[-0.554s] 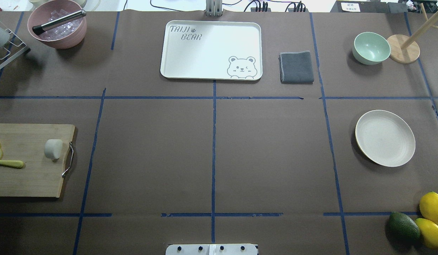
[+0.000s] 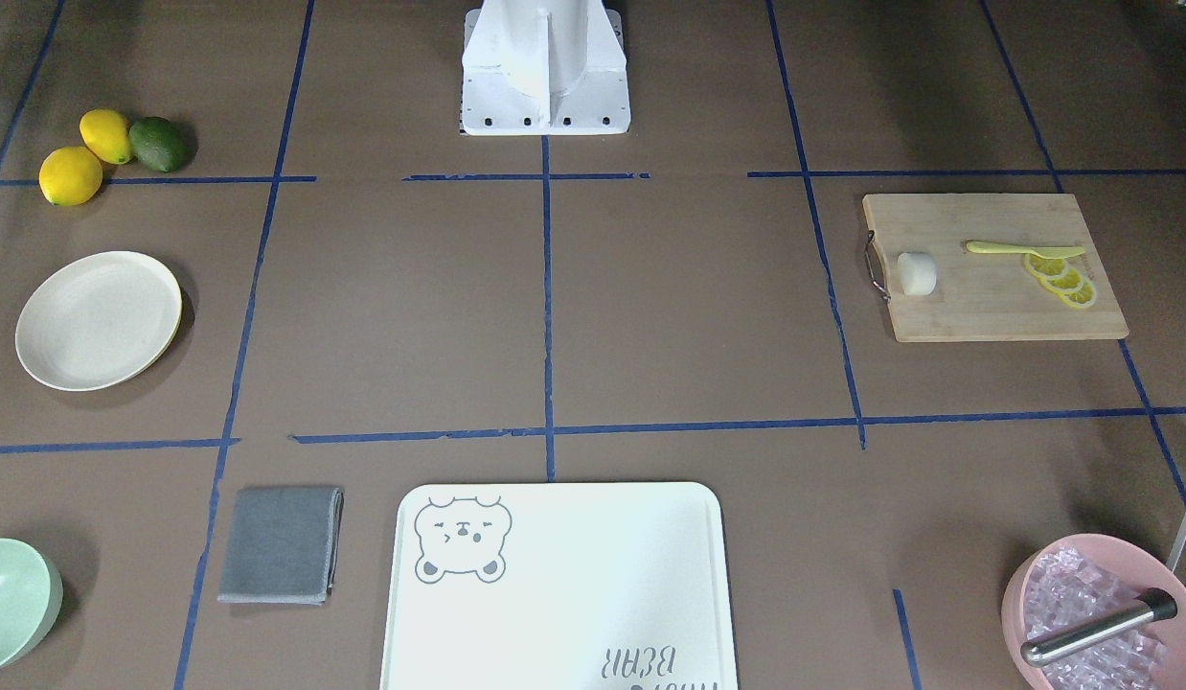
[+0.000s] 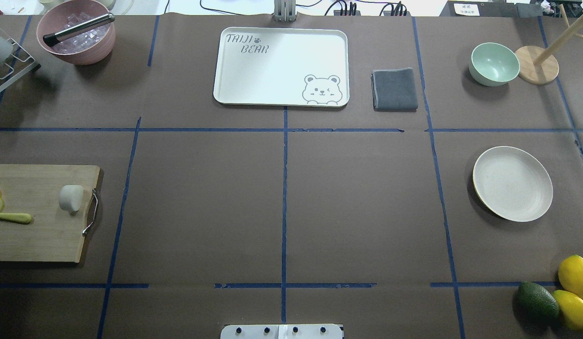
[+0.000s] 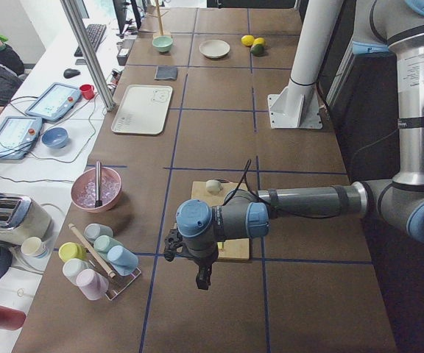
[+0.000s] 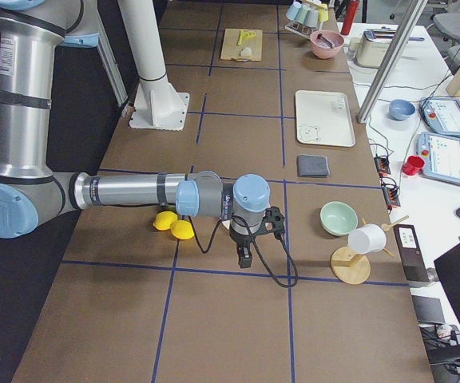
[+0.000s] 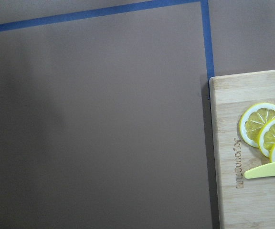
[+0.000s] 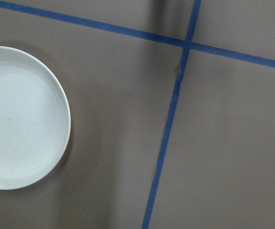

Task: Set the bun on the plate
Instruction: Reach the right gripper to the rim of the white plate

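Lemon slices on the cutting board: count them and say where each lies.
3, in one overlapping row on the cutting board, beside the yellow knife: first slice by the blade, middle slice, last slice farthest out. None appears hidden.

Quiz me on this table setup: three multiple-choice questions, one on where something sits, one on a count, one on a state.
1. Where is the bun?
A) in the green bowl
B) on the wooden cutting board, near its metal handle
C) on the bear tray

2. How many lemon slices lie on the board?
A) one
B) three
C) six

3. What is the state of the plate?
A) it holds the bun
B) it is stacked under a bowl
C) it holds nothing

Answers:
1 B: the overhead view shows the white roll on the board by the handle.
2 B: the front view shows three overlapping slices beside the yellow knife.
3 C: its whole surface shows bare in the overhead and front views.
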Robot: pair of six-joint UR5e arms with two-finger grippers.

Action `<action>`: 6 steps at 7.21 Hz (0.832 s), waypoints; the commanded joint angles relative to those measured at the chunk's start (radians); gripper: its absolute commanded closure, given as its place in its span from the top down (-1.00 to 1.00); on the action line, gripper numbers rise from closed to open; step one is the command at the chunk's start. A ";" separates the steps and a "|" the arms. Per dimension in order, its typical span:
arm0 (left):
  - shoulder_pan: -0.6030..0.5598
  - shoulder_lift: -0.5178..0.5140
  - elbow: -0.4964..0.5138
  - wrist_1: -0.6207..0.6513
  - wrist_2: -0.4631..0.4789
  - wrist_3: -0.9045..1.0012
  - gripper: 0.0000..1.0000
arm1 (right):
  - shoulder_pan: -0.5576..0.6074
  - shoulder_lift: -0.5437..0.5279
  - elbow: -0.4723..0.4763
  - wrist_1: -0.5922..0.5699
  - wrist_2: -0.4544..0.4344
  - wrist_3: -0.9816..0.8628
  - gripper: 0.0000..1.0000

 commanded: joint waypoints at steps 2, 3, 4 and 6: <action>0.000 0.000 0.000 -0.001 0.000 0.000 1.00 | -0.149 0.023 -0.080 0.330 0.057 0.370 0.99; 0.000 0.000 0.000 -0.001 0.000 0.000 1.00 | -0.220 0.024 -0.175 0.568 0.041 0.549 0.98; 0.000 0.000 0.000 -0.001 0.000 0.000 1.00 | -0.312 0.024 -0.233 0.752 -0.049 0.714 0.98; 0.000 0.000 0.001 -0.001 0.000 0.000 1.00 | -0.435 0.030 -0.275 0.851 -0.137 0.850 0.98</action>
